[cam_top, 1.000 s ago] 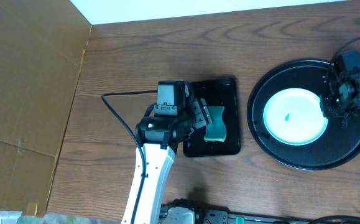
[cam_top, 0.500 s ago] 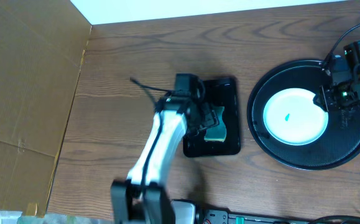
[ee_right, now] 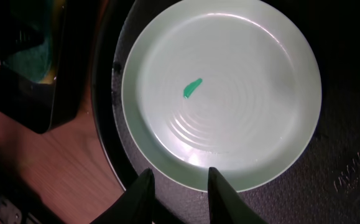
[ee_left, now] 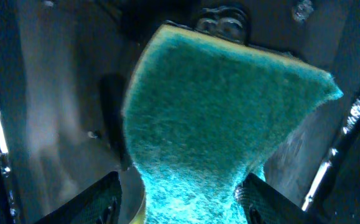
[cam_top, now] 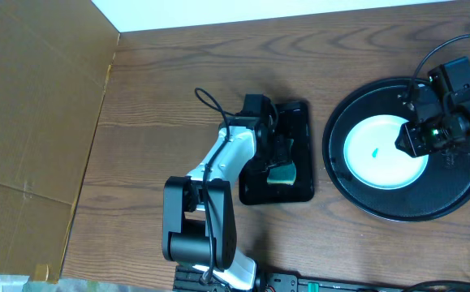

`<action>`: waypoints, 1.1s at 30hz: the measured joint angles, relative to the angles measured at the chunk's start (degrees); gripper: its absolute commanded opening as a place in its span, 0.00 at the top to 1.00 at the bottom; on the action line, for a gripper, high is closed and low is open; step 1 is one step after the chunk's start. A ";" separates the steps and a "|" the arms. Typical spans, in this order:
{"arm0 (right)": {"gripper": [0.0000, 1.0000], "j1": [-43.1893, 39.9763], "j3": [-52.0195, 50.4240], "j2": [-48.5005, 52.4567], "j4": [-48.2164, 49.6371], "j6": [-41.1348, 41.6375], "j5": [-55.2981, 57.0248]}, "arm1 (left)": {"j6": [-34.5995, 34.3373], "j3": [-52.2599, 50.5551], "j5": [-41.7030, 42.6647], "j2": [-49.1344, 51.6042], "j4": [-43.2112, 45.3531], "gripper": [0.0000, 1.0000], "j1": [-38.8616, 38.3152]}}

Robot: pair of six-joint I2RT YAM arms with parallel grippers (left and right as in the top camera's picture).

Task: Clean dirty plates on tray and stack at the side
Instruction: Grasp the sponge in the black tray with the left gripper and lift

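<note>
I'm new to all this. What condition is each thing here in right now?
Plate: dirty, teal smear at its centre, flat on the round tray.
Round tray: holds the plate.
Sponge: in the small tray, between the left gripper's fingers.
Left gripper: jaws apart, astride the sponge.
Right gripper: jaws apart, empty, at the plate's rim.

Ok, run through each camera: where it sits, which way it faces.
Overhead: fixed above the table, facing straight down; shows left arm, right arm, sponge tray, round tray.
Left wrist: on the left arm, facing down onto the green sponge; its pincer fingertips show.
Right wrist: on the right arm, facing down onto the mint plate; its fingertips show.
Shared: overhead and right wrist both show the mint plate and round tray.
</note>
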 measured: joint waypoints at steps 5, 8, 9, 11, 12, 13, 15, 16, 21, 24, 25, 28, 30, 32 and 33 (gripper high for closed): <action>0.73 0.66 0.00 0.00 -0.61 0.00 0.02 | 1.20 0.79 -0.02 0.00 -3.50 0.38 -0.28; 0.72 0.79 0.00 0.00 -1.11 0.00 0.15 | 1.53 1.66 -0.20 -0.17 -4.74 0.38 -0.28; 0.71 0.79 0.00 0.00 -1.18 0.00 0.39 | 1.75 1.75 -0.22 -0.46 -4.72 0.38 -0.28; 0.71 0.79 0.00 0.00 -1.36 0.00 1.70 | 2.14 1.75 -0.22 -1.31 -4.79 0.38 -0.31; 0.71 0.79 0.00 0.00 -1.38 0.00 2.54 | 2.19 1.75 -0.24 -1.77 -4.79 0.38 -0.37; 0.71 0.79 0.00 0.00 -1.38 0.02 3.43 | 2.29 1.75 -0.24 -2.16 -4.79 0.38 -0.48; 0.71 0.79 0.00 0.00 -1.36 0.63 5.99 | 2.36 1.75 -0.24 -2.54 -4.35 0.38 -0.92; 0.71 0.79 0.00 0.00 -1.31 1.20 7.10 | 2.36 1.75 -0.24 -2.54 -3.82 0.38 -1.22; 0.71 0.74 0.00 0.00 -1.29 4.94 12.83 | 2.27 1.73 -0.22 -1.25 -0.92 0.52 -2.56; 0.71 0.76 0.00 0.00 -1.42 6.01 14.27 | 2.47 1.73 -1.18 1.33 -0.31 0.59 -2.60; 0.71 0.76 0.00 0.00 -1.46 6.21 14.58 | 2.56 1.73 -1.60 2.43 -0.09 0.61 -2.58; 0.71 0.76 0.00 0.00 -1.55 6.69 15.19 | 2.34 2.14 -2.23 4.04 0.00 0.81 -2.60; 0.71 0.76 0.00 0.00 -1.57 6.91 15.39 | 2.27 2.62 -2.64 4.72 -0.42 0.92 -2.60; 0.71 0.74 0.00 0.00 -1.62 7.06 15.50 | 2.23 2.86 -2.89 4.85 -0.81 0.93 -2.58; 0.70 0.66 0.00 0.00 -1.62 7.08 15.56 | 2.14 2.91 -2.93 4.85 -0.90 0.93 -2.58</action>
